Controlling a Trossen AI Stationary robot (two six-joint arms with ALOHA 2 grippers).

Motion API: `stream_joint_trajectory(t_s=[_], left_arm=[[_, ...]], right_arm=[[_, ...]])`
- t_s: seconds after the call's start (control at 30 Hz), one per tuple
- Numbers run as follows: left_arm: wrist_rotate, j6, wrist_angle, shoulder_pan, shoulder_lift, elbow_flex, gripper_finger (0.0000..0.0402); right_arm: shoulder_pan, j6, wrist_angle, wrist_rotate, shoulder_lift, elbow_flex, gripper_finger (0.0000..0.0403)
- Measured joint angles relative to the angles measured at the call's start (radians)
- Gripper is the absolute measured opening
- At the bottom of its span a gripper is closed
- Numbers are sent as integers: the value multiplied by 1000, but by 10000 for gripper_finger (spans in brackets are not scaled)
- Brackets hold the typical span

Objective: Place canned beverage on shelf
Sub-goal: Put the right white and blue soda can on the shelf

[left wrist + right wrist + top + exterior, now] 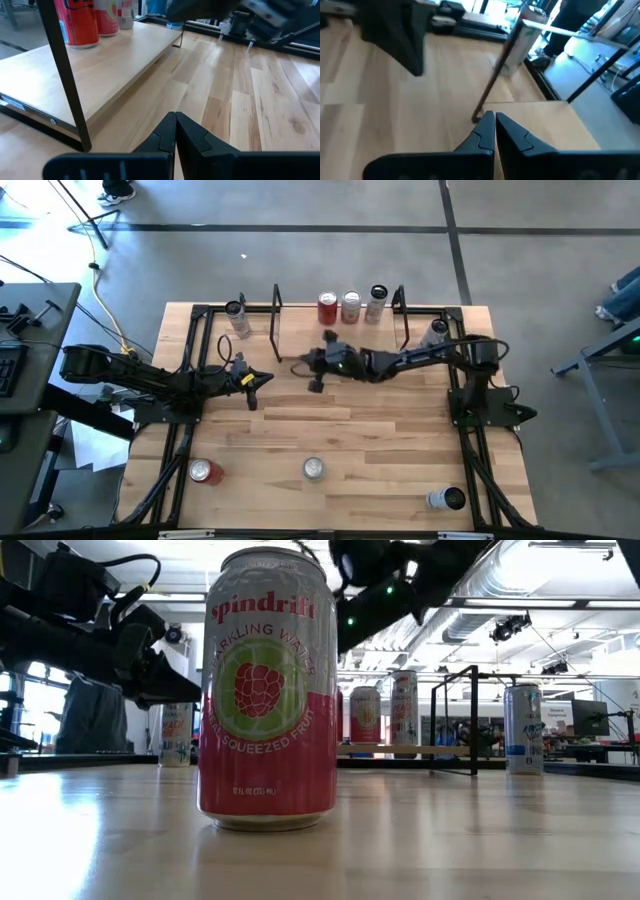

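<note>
Shelf (340,330) sits at the far middle of the table (360,435), light-wood board between two thin black end frames. Three cans upright on it in a row along the far edge: red can (327,308), pink-and-white can (350,306), pale can (375,304). In the left wrist view the same row shows at the board's far end, red can (79,22) nearest.

Left gripper (262,379) empty, fingers pressed together, hovering over the table just off the shelf's left end frame. Its wrist view shows fingertips (175,122) meeting with no gap, shelf board (95,65) ahead.

Right gripper (303,365) also empty, fingers pressed together, arm stretched across in front of the shelf toward the left end. Its wrist view shows tips (494,122) touching, a black frame post (495,75) just ahead.

Cans off the shelf:
- silver can (237,317) upright outside the left end frame
- silver can (435,332) outside the right end frame
- red-topped can (206,471) near edge, left
- Spindrift raspberry-lime can (314,468) near edge, middle; fills the low view (266,690), upright
- silver can (446,498) near edge, right, upright

Neither gripper touching any can
</note>
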State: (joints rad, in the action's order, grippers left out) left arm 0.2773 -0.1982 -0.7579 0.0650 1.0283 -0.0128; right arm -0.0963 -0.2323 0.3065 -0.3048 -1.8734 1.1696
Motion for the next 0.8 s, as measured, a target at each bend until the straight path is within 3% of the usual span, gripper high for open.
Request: stream_joint_trajectory(t_s=[0.13, 0.27, 0.53, 0.8], left_arm=[[0, 0, -1, 0, 0, 0, 0], [-2, -10, 5, -1, 0, 0, 0], [-3, -18, 29, -21, 0, 0, 0], [-2, -18, 21, -21, 0, 0, 0]], right_arm=[[57, -1, -20, -84, 91, -48, 0], [93, 17, -169, -171, 207, -99, 0], [95, 160, -708, -239, 536, -142, 0], [50, 263, -1241, -257, 808, -37, 0]])
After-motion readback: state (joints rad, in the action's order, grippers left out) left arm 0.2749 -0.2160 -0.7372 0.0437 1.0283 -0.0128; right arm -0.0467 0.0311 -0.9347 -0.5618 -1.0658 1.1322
